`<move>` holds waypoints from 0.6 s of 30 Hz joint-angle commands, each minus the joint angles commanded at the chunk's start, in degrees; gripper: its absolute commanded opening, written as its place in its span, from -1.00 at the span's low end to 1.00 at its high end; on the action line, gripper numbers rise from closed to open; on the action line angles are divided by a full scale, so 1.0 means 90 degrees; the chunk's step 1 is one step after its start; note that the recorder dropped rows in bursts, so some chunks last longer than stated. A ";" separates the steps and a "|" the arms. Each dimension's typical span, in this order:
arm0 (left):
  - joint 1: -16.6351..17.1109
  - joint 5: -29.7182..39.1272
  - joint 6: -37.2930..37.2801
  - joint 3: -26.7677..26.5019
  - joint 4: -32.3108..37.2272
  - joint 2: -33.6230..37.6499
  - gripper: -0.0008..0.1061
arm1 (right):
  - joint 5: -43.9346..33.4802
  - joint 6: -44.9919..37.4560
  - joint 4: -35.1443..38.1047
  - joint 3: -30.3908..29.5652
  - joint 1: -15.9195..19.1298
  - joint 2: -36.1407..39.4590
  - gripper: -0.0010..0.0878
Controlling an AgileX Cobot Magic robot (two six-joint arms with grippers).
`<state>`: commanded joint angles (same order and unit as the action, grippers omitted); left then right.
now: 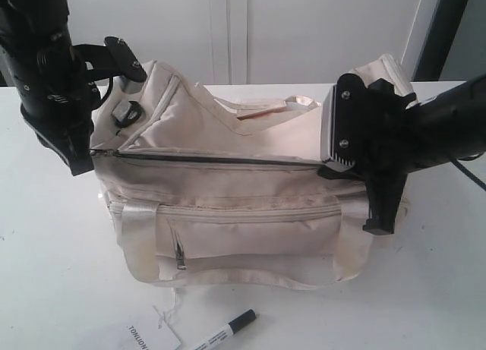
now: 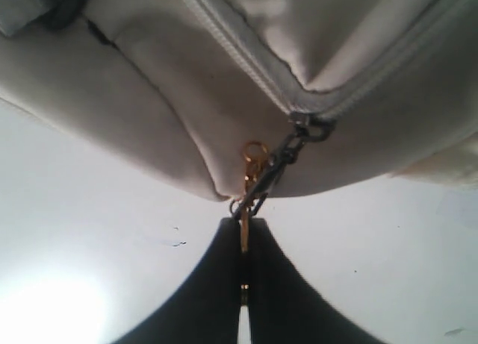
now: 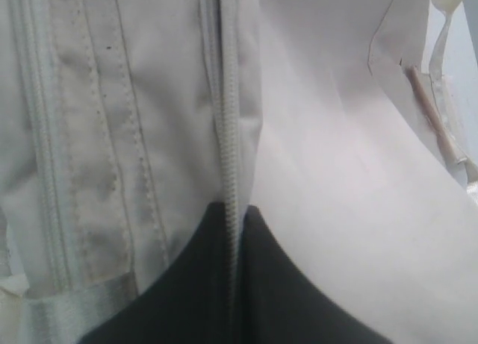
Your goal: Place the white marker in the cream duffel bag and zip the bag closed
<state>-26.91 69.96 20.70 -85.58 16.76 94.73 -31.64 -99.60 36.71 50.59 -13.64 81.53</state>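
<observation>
The cream duffel bag [image 1: 228, 206] stands on the white table. Its top zipper [image 1: 213, 160] shows as a thin dark gap along the top. The white marker [image 1: 225, 331] with a black cap lies on the table in front of the bag, outside it. At the bag's left end, my left gripper [image 1: 85, 162] [image 2: 244, 223] is shut on the gold zipper pull [image 2: 246, 183], which hangs from the slider [image 2: 310, 124]. My right gripper [image 1: 328, 168] [image 3: 237, 207] is shut on the zipper edge [image 3: 228, 135] at the bag's right end.
A white paper tag [image 1: 152, 336] on a string lies beside the marker near the table's front edge [image 1: 68, 335]. The bag's front pocket zip [image 1: 250, 213] is shut. A white wall stands behind the table.
</observation>
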 joint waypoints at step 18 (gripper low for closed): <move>0.0000 -0.0563 0.0577 -0.0012 -0.2286 -0.0189 -0.99 | 0.0147 -0.0069 0.1145 0.0030 -0.0013 -0.0201 -0.13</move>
<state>-26.91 64.89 25.89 -85.69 -3.81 93.03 -30.32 -100.23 47.01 50.86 -13.75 79.72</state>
